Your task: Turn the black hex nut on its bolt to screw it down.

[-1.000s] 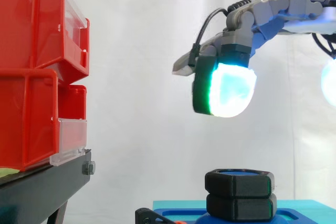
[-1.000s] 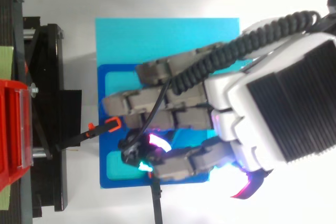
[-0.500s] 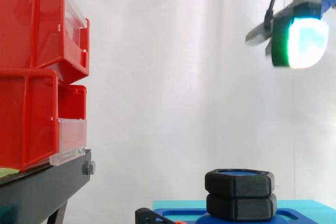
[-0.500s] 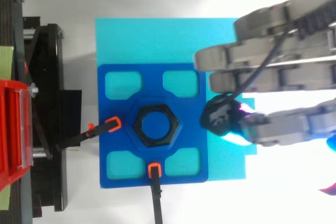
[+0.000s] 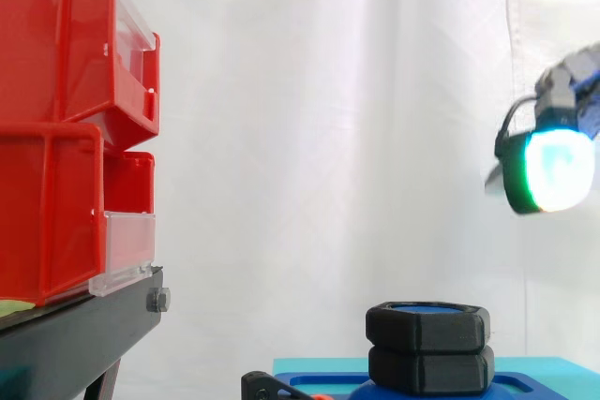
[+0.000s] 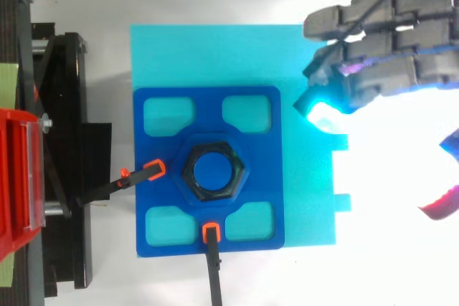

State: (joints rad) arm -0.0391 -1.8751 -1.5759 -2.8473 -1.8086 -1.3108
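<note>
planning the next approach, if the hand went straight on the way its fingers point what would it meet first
Probably nothing near: the hand points left, high above the black hex nut and off to its side. Beyond lie the red bins, though depth is unclear.

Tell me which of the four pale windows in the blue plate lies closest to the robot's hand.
The upper-right window in the top view: it sits at the blue plate corner nearest the hand.
</note>
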